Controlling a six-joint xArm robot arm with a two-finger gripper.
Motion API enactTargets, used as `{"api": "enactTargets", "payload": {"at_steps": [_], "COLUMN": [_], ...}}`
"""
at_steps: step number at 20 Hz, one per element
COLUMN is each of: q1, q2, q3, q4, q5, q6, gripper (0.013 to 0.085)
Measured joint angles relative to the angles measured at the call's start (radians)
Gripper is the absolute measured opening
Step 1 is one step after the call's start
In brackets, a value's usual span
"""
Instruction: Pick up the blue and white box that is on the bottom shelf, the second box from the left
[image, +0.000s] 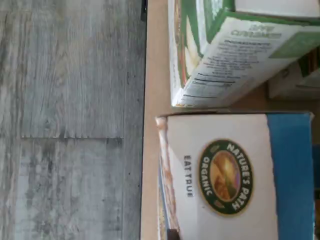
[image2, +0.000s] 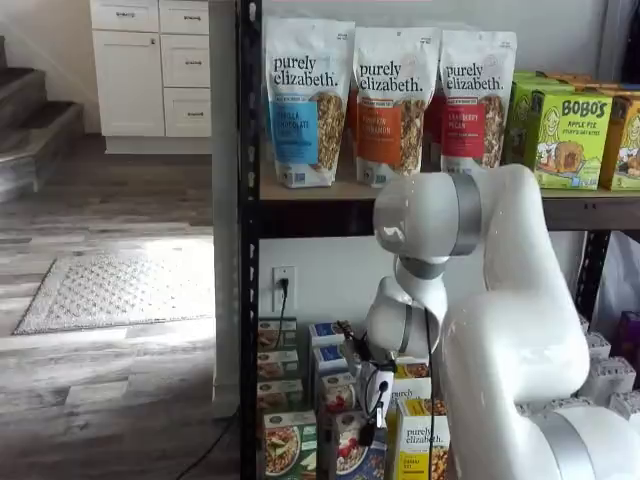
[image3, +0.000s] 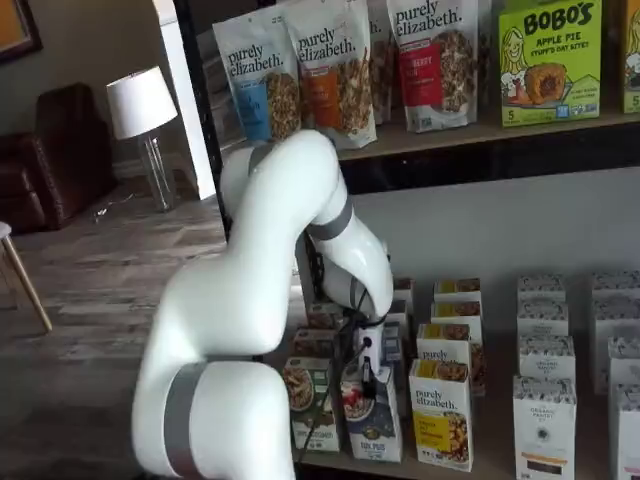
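Observation:
The blue and white box (image3: 373, 428) stands at the front of the bottom shelf (image3: 492, 473), between a green-and-white box (image3: 311, 398) and a yellow "purely elizabeth" box (image3: 442, 412). My gripper (image3: 367, 379) has come down onto the box's top, its black fingers part open at its upper edge. In a shelf view the same fingers (image2: 371, 428) hang over the blue and white box (image2: 350, 452). The wrist view looks straight at the box's white and blue top (image: 225, 175) with its round Nature's Path logo. A black fingertip just shows at the bottom edge there.
More small boxes stand in rows behind the front ones (image2: 330, 362), and white cartons (image3: 544, 420) to the right. Tall granola bags (image2: 303, 100) and green Bobo's boxes (image2: 570, 135) fill the board above. The shelf's front edge (image: 152, 75) meets grey floor (image: 70, 120).

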Motion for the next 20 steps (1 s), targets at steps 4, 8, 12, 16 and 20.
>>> {"api": "enactTargets", "payload": {"at_steps": [4, 8, 12, 16, 20], "q1": [0.009, 0.017, 0.029, 0.045, 0.064], "q2": [-0.039, -0.088, -0.172, -0.255, -0.349], "q3": [0.070, 0.150, 0.272, 0.379, 0.491], "q4": [0.011, 0.060, 0.123, 0.153, 0.127], "q5": [-0.043, -0.079, -0.108, -0.119, -0.141], "q6": [-0.007, -0.049, -0.100, -0.117, -0.078], "gripper": [0.0450, 0.0450, 0.0450, 0.0450, 0.0450]}}
